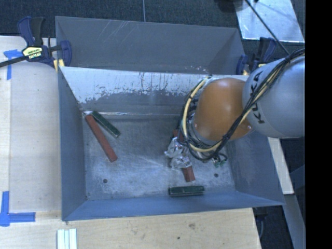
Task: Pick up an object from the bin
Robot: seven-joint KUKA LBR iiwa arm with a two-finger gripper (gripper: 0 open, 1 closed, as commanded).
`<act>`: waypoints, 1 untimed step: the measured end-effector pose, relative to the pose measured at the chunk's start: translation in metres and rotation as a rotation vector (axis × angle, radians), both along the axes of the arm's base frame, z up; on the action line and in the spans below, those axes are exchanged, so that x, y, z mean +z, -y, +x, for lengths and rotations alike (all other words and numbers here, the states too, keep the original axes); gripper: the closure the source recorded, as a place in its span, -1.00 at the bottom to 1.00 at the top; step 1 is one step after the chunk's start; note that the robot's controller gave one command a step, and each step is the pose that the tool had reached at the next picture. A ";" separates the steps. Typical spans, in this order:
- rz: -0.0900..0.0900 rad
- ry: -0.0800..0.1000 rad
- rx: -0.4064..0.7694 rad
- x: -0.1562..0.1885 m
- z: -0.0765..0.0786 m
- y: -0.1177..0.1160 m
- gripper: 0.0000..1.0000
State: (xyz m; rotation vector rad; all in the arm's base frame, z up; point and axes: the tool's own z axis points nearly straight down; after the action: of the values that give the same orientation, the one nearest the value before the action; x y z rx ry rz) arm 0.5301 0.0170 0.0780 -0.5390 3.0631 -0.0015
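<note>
The bin (72, 154) is grey metal with a scuffed, pale-speckled floor and a back wall streaked with scratches; dark carpet (129, 1) lies behind it. The gripper (178, 155), below the arm's orange cover (220, 108), sits low at the floor's right-middle, over the upper end of a short brown stick (188, 174). Whether it is clenched or released cannot be told. A green bar (185, 191) lies by the near wall. A long brown stick (102, 139) and a green stick (107, 125) lie far left.

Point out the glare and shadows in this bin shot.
Camera view: light glares off the bin's back wall, bright and streaked; the floor is evenly lit, darker under the orange wrist cover, which hides the top of the gripper over a brown bar.
</note>
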 end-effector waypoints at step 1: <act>-0.004 -0.030 0.006 0.027 0.004 0.002 1.00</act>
State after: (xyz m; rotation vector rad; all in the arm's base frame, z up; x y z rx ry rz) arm 0.5338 0.0147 0.1053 -0.5538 3.0912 0.0004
